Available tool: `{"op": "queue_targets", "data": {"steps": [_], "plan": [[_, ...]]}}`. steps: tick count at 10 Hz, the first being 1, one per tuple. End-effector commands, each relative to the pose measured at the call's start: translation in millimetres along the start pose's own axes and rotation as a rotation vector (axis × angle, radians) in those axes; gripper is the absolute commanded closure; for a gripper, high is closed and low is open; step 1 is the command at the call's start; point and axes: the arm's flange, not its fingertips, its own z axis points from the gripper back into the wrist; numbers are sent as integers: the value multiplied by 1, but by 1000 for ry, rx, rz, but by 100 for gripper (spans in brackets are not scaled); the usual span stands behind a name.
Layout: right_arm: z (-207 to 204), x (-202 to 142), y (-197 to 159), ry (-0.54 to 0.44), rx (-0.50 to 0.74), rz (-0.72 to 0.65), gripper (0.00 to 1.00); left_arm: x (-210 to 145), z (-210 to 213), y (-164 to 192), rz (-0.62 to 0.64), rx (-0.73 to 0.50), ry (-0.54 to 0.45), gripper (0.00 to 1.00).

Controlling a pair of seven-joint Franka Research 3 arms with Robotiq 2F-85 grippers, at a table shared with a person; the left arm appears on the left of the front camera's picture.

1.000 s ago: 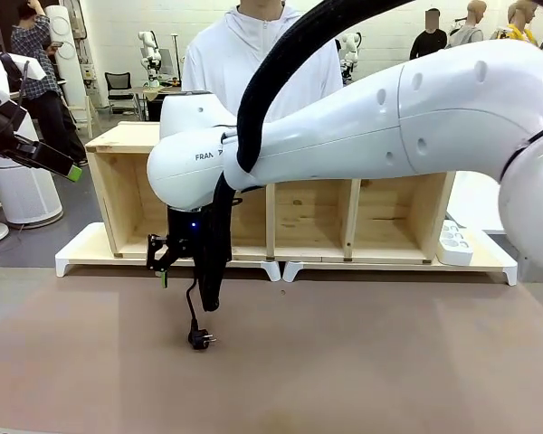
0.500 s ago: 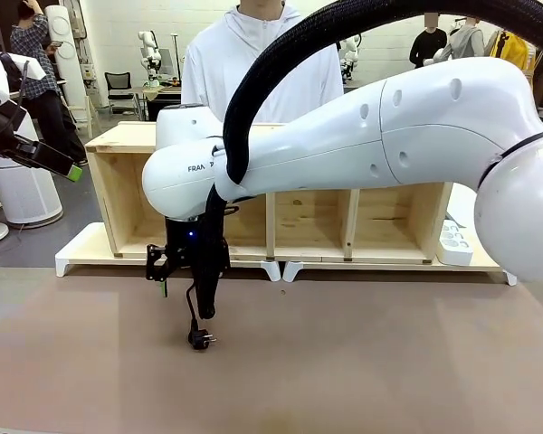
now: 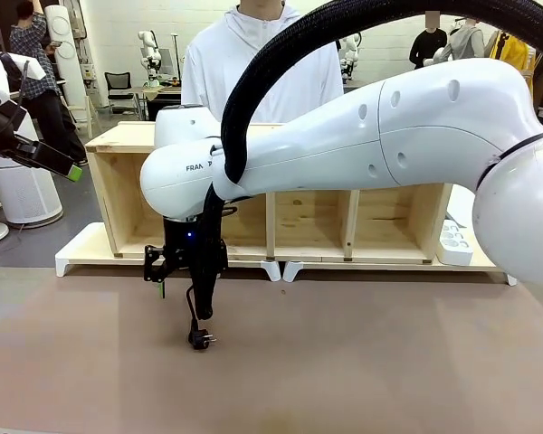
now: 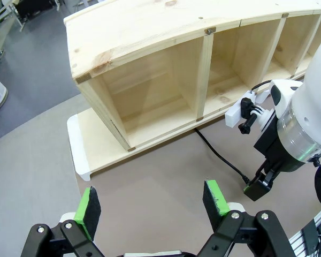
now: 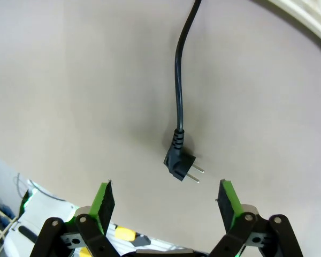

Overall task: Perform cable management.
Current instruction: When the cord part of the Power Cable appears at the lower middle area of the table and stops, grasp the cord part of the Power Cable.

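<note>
The cable [image 5: 178,75] is a thin black cord lying on the brown table, ending in a round black two-pin plug [image 5: 179,164]. My right gripper [image 5: 166,201] hangs open just above the plug, green pads on either side and apart from it. From the front, the right gripper [image 3: 183,298] points down over the plug [image 3: 199,340]. In the left wrist view the cable [image 4: 219,156] runs out from under the wooden shelf [image 4: 150,48] toward the right gripper [image 4: 258,186]. My left gripper [image 4: 150,203] is open and holds nothing; it hovers high at the far left [image 3: 68,167].
A low wooden shelf [image 3: 127,181] with open compartments stands on white feet across the far side of the table. A white power strip [image 3: 452,242] lies at its right end. A person in a white hoodie [image 3: 262,63] stands behind the shelf. Bare tabletop lies in front.
The right arm has shifted slightly left and a little lower over the plug. The plug, the cable and the left gripper have stayed put.
</note>
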Motion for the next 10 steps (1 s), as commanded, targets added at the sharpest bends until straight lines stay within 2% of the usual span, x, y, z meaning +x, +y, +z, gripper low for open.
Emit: {"op": "queue_targets", "data": {"steps": [1,10], "plan": [[0,0,-1,-5,-9,-4,0,1,-2,1,8,4,-9,0],[-11,2,8,-5,-10,-41,0,1,-2,1,8,4,-9,0]]}}
